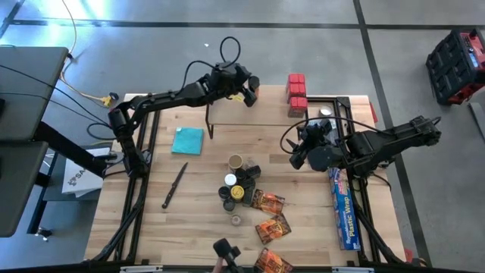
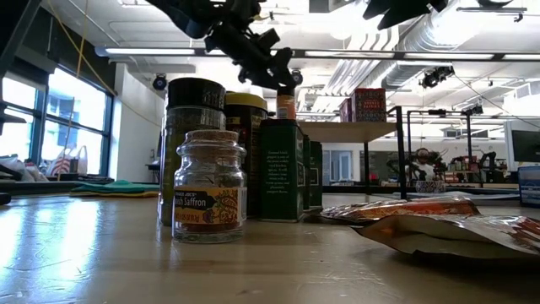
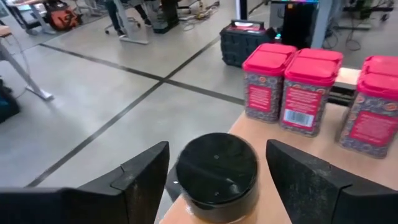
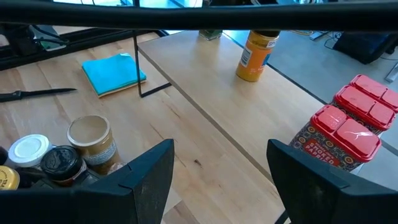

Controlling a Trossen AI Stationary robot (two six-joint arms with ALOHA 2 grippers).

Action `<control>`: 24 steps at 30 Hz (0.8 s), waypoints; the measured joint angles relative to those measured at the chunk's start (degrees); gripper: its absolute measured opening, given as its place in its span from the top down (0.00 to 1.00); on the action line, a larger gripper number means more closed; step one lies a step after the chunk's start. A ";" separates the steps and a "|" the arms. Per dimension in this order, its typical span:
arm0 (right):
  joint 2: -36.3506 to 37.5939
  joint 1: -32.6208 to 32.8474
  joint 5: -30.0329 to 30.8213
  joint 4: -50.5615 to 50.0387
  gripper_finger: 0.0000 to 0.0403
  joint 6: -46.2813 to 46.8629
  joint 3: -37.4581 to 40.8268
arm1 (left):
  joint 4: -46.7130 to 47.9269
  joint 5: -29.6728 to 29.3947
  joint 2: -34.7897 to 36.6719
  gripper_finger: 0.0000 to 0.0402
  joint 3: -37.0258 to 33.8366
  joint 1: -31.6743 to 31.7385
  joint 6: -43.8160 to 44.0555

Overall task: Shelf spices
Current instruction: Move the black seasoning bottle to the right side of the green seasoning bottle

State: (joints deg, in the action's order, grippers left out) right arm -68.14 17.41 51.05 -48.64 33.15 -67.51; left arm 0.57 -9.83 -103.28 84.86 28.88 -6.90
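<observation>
- Orange spice jar with a black lid [image 3: 216, 168] standing upright on the shelf [image 1: 261, 114], near the middle of its far edge, between the spread fingers of the left claw [image 1: 248, 89]; contact with the pads not clear.
- Red-lidded spice boxes [image 1: 296, 94] clustered at the shelf's far right corner.
- Other spice jars [image 1: 239, 184] grouped mid-table, orange-brown packets [image 1: 270, 216] toward the near edge; saffron jar [image 2: 207, 187] at the front in the low view.
- Right claw [image 1: 298, 155] held wide and empty above the table just off the shelf's right end.
- Teal cloth [image 1: 188, 140] and knife [image 1: 174, 185] on the table's left half.
- Blue plastic-wrap box [image 1: 343, 208] along the right edge.
</observation>
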 joint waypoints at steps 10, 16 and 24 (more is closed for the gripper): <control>0.00 -0.01 -0.01 0.02 0.38 0.02 -0.01 | 0.71 1.61 -0.02 0.50 0.00 0.68 0.84; 0.00 0.00 -0.02 0.00 0.38 0.00 0.00 | 0.85 2.05 0.00 0.60 0.07 0.79 0.76; 0.00 0.00 -0.02 0.00 0.38 -0.13 -0.01 | 0.75 2.22 0.02 0.68 0.07 0.76 -0.05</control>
State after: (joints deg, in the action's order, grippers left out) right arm -68.14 17.41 51.03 -48.64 33.02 -67.52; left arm 1.32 -7.61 -103.26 84.93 29.64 -6.95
